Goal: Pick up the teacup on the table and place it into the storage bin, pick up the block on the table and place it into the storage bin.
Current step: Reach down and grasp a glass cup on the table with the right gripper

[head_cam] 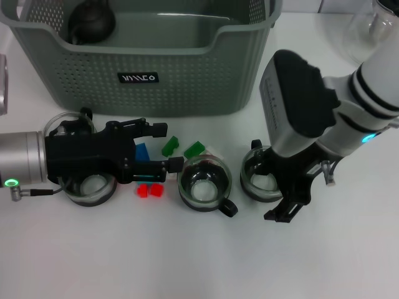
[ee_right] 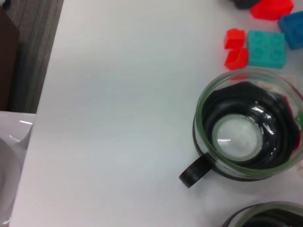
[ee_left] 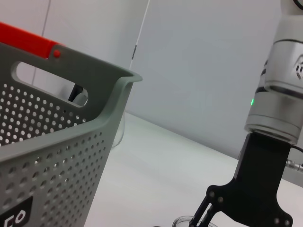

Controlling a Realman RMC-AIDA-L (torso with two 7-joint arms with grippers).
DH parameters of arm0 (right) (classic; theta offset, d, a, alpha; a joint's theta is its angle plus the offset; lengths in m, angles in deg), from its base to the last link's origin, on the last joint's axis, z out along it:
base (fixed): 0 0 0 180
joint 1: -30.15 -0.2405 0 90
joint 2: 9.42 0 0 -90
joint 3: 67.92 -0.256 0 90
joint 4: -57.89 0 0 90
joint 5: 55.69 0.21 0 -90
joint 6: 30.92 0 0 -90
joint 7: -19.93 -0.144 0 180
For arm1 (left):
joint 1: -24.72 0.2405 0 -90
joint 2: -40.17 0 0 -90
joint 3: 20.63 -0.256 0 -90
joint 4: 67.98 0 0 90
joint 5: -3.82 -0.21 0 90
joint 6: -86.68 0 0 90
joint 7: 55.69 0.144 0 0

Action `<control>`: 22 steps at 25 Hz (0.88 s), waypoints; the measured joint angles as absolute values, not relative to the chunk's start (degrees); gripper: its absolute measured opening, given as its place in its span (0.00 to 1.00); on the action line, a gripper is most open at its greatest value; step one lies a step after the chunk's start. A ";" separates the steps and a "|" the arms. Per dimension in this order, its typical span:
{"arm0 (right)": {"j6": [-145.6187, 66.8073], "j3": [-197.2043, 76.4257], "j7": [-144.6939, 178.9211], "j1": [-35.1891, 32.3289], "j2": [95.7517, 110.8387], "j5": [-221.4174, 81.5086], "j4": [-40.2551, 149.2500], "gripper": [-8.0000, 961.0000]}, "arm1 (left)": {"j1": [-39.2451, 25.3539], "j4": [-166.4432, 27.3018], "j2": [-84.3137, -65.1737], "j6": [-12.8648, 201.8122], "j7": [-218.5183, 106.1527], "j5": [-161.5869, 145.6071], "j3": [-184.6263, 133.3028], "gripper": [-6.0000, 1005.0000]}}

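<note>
Left gripper [head_cam: 163, 148] hovers well above the table, fingers spread wide over the block cluster, holding nothing: seen from above, blue block [head_cam: 142, 151] sits between the fingers, red blocks [head_cam: 149, 190] just outside the lower finger, green blocks [head_cam: 182, 148] just past the tips. Right gripper [head_cam: 288, 202] hangs over the right teacup [head_cam: 260, 175], fingers straddling its near rim; they're still open, not yet closed on it. Four glass teacups in front of the storage bin [head_cam: 187, 75]: two under the left arm's body, middle teacup [head_cam: 204, 182] free with its handle pointing toward the robot, and the right one. Bin sits behind everything with the dipped front rim facing us; a dark round object [head_cam: 91, 22] already inside at the back left corner. My read: the step in hand is the teacup grasp on the right. To do the block grasp well: centre on the blue block alone, close squarely on its flat sides, keep the lower finger off the red ones. Lift straight up to clear the middle teacup's rim, then go over the dipped rim, release low inside. Right side: pinch the cup wall, not the handle, lift vertically.
</note>
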State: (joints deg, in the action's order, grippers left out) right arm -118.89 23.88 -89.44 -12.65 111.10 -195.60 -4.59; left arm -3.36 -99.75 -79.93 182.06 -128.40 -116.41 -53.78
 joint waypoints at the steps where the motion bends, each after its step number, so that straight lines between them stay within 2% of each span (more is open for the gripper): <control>1: -118.53 24.46 -89.72 -12.65 111.10 -195.60 -4.48 0.94 | -3.33 -99.71 -79.89 182.05 -128.40 -116.41 -53.76 0.88; 14: -117.12 25.83 -92.21 -12.72 111.17 -195.78 -2.38 0.84 | -2.90 -99.62 -79.87 182.04 -128.06 -116.41 -53.06 0.88; 22: -116.97 26.36 -94.41 -12.72 111.17 -197.02 -2.33 0.48 | -2.21 -99.55 -79.97 181.55 -126.94 -116.41 -52.55 0.88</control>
